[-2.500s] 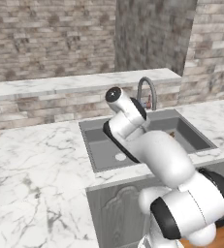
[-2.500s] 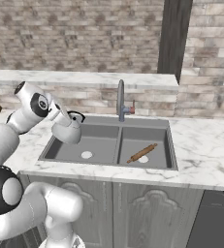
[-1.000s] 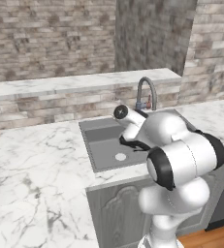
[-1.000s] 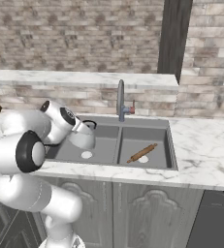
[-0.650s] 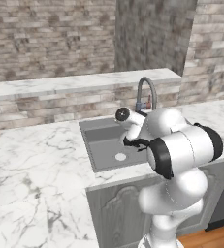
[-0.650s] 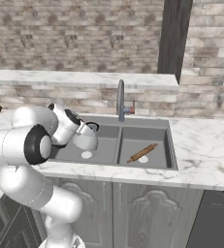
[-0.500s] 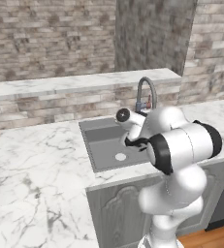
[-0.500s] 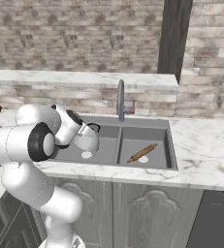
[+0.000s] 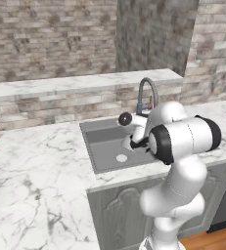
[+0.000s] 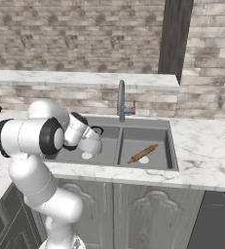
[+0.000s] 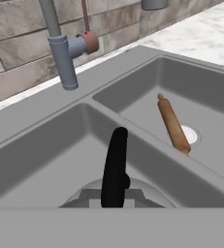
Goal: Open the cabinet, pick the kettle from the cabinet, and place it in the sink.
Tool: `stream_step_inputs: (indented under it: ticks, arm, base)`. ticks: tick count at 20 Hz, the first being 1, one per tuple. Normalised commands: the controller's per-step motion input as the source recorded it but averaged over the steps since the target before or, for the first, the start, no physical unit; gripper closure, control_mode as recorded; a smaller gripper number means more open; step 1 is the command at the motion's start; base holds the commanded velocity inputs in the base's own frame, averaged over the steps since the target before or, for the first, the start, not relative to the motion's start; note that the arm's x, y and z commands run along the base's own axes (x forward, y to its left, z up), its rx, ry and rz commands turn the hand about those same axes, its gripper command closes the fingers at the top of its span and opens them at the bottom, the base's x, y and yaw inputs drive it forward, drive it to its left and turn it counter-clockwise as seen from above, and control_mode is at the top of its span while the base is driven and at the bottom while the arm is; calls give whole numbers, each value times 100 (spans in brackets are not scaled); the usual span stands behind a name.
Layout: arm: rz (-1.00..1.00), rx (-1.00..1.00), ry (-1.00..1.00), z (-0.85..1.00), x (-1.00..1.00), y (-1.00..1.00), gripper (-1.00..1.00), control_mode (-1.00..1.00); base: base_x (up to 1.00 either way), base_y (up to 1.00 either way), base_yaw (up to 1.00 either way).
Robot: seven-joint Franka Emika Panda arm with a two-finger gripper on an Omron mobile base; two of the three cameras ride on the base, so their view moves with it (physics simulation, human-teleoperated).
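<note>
The silver-grey kettle (image 10: 92, 145) hangs low inside the left basin of the sink (image 10: 115, 122), right over the round drain (image 10: 86, 156). My gripper (image 10: 90, 137) is shut on its black arched handle (image 11: 114, 167), which rises in the middle of the hand view above the kettle's dome (image 11: 143, 193). In the left base view the gripper (image 9: 133, 142) and the kettle (image 9: 127, 142) sit over the sink (image 9: 92, 128), partly hidden by my forearm. Whether the kettle touches the basin floor I cannot tell. The cabinet is out of view.
A brown rolling pin (image 10: 143, 153) lies in the right basin, also the rolling pin (image 11: 173, 124) beyond the divider. The curved faucet (image 10: 121, 99) stands behind the sink. White marble counter (image 9: 31, 161) spreads left. A dark dishwasher front (image 10: 216, 219) is at lower right.
My arm has carried the kettle to the right and down, deeper into the left basin. The rolling pin has not moved.
</note>
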Motion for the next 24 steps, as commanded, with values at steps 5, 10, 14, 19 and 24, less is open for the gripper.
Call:
stream_step_inputs:
  ticks: [5, 10, 14, 19, 24]
  arm:
    - [0, 0, 0, -20, 10, 0, 100, -100]
    - [0, 0, 0, -18, 13, 0, 100, -100]
    - [0, 0, 0, -19, 11, 0, 100, -100]
    - [0, 0, -1, -18, 10, 0, 100, -100]
    - [0, 0, -2, -15, 8, 0, 100, -100]
  base:
    - [0, 0, 0]
    - [0, 0, 0]
    - [0, 0, 0]
    - [0, 0, 0]
    - [0, 0, 0]
